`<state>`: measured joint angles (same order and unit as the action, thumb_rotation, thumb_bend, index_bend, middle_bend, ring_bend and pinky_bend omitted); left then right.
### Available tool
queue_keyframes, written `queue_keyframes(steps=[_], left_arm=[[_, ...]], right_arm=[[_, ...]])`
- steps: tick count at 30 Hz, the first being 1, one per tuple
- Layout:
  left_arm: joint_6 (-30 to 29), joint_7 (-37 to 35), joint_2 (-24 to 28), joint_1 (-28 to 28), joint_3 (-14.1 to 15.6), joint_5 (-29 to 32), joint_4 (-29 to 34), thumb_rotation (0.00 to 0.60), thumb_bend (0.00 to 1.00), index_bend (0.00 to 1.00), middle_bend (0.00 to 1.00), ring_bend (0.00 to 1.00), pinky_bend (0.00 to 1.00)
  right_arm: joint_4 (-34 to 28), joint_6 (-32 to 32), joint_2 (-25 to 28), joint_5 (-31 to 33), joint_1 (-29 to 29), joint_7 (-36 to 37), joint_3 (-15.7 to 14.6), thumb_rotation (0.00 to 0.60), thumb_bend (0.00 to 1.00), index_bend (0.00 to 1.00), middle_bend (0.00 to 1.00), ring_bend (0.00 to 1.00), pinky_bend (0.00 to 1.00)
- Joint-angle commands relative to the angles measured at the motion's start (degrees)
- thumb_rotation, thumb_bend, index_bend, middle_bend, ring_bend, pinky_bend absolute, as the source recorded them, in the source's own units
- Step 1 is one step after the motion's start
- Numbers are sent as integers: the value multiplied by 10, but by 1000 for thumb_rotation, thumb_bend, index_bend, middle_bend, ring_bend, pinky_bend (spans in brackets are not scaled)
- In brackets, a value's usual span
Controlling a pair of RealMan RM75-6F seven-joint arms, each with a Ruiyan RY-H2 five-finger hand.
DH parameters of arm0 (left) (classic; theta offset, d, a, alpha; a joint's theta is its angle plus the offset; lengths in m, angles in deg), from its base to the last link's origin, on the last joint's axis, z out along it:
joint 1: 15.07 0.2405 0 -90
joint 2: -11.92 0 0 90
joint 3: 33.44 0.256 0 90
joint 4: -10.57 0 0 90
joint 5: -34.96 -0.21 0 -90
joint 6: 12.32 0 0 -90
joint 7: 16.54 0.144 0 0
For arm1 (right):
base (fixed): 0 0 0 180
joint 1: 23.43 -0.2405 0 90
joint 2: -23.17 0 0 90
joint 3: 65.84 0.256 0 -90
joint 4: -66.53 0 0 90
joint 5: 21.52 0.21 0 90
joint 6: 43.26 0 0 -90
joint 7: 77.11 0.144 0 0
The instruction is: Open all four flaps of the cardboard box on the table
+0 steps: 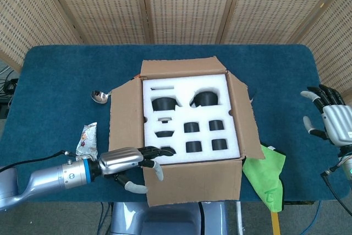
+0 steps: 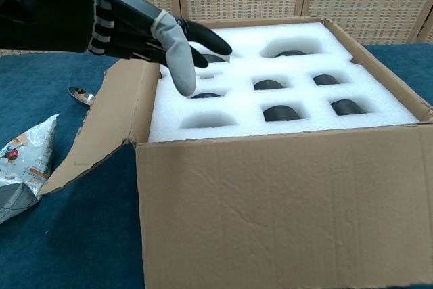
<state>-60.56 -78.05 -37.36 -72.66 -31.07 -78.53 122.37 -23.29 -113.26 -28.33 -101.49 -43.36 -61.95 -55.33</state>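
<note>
The cardboard box [image 1: 190,122] stands mid-table with a white foam insert [image 1: 187,116] showing dark items in its pockets. Its front flap [image 1: 192,182] hangs down over the near wall; in the chest view the front flap [image 2: 284,208] fills the foreground. The left flap [image 1: 125,119], back flap [image 1: 181,65] and right flap [image 1: 245,116] all lean outward. My left hand [image 1: 129,160] hovers at the box's near left corner, fingers stretched over the foam edge, holding nothing; the chest view shows the left hand [image 2: 142,28] above the foam [image 2: 284,79]. My right hand [image 1: 333,119] stays spread far right of the box.
A spoon [image 1: 100,97] lies left of the box, and a snack packet [image 1: 87,136] sits near my left forearm. A green cloth [image 1: 267,174] rests by the box's near right corner. Perforated wooden screens stand behind the blue table [image 1: 55,75].
</note>
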Motion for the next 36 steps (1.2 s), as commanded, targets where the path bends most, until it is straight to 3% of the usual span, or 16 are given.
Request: queue_keyframes(steps=[1,7,9,12,14,16,21,36], left_arm=[[-13,57,-2,15,-9,36,-3,70,95,334,0,0,0],[-26,189,-6,48,-30,100,-13,66,146,333,0,0,0],[-32,241,-11,63,-36,124,-18,154,160,326,0,0,0],[-53,306,-12,92,-38,157,-11,337,169,314,0,0,0],[-80,365,-15,119,-41,187,-3,421,170,306,0,0,0],[-110,416,-24,144,-47,215,-1,468,170,301,0,0,0],[-172,520,-45,193,-53,260,-7,488,170,290,0,0,0],[-320,641,-52,318,-30,265,-17,493,169,284,0,0,0]], right_arm=[[1,0,-1,0,0,1,0,600,504,184,137,0,63],[5,0,-3,2,2,3,-1,600,506,184,137,0,63],[7,0,-5,4,2,3,-1,600,505,184,137,0,63],[11,3,-6,9,2,0,-1,600,504,183,137,0,63],[13,3,-9,13,3,-2,-1,600,504,183,137,0,63],[13,0,-12,15,7,-5,-3,600,504,184,137,0,63],[14,-2,-18,22,10,-18,-3,600,504,184,137,0,63],[8,-12,-35,27,20,-51,-9,600,504,183,121,0,63]])
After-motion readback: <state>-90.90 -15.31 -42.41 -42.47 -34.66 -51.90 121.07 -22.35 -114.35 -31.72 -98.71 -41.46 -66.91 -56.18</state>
